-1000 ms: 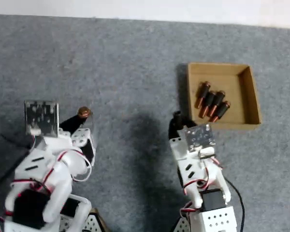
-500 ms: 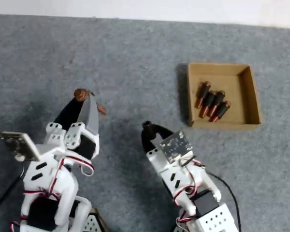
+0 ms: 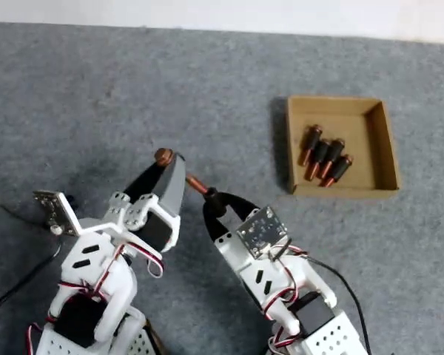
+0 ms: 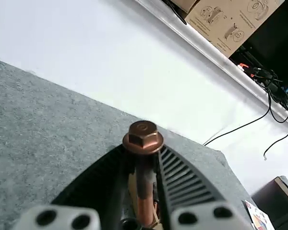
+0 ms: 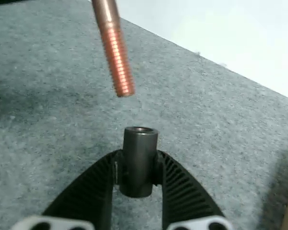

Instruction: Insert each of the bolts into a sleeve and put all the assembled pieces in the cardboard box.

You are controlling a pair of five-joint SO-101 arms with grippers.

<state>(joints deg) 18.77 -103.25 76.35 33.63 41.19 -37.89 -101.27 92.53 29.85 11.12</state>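
Bolt (image 4: pixel 143 138) shank vanishes between fingers (image 4: pixel 182 184) of the left gripper (image 4: pixel 145 152).

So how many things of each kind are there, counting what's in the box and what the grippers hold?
Assembled pieces, lying in the box: 4
Bolt, in the left gripper: 1
Sleeve, in the right gripper: 1
Cardboard box: 1
Total: 7

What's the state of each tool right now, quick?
Left tool: closed, holding a bolt.
Right tool: closed, holding a sleeve.
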